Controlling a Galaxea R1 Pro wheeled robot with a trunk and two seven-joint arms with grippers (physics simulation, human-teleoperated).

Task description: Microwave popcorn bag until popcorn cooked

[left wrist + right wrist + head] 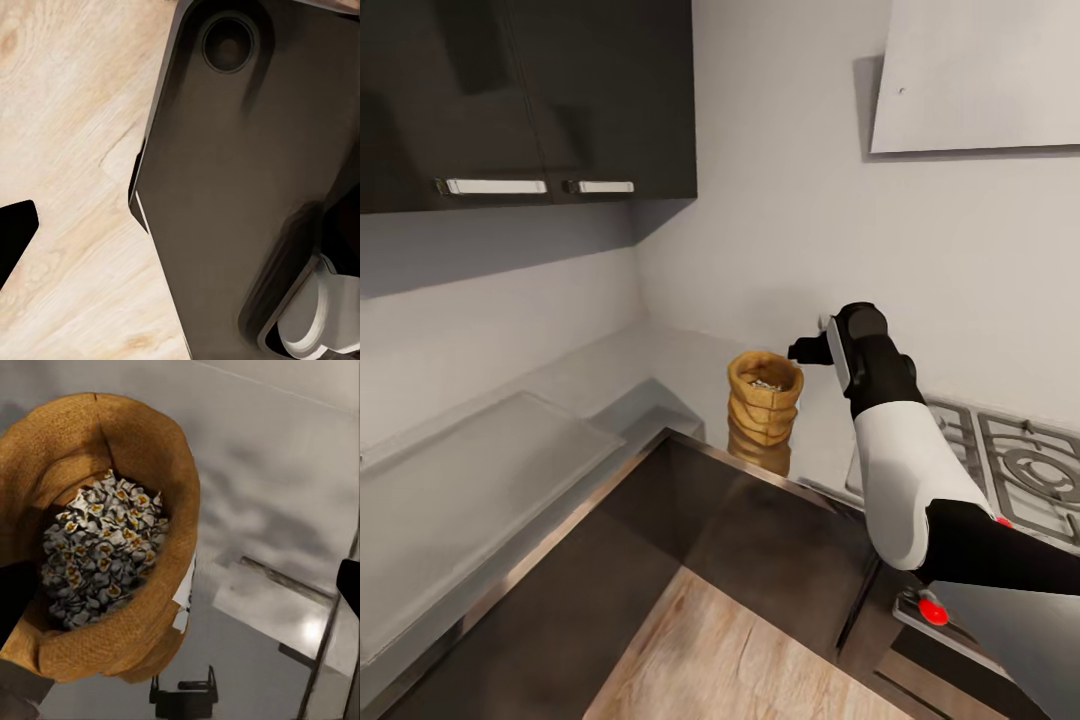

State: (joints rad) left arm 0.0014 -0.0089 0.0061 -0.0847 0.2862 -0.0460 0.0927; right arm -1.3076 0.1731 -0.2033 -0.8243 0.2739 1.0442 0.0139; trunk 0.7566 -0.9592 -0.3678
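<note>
None of the task looked finished: the wrinkled tan-brown paper popcorn bag [764,405] stood on the light-grey surface [660,375]. Our right gripper [803,351] hovered beside its rim, holding nothing; we could not tell its spread.

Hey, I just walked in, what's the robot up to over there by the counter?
It is reaching its right arm toward the popcorn bag, which stands upright on the grey countertop in the corner, beside the gas hob. The right gripper hovers near the bag's rolled rim; whether it touches the bag is hard to tell. The right wrist view looks down into the open bag at the pale popcorn inside. The bag has not been lifted yet.
</note>
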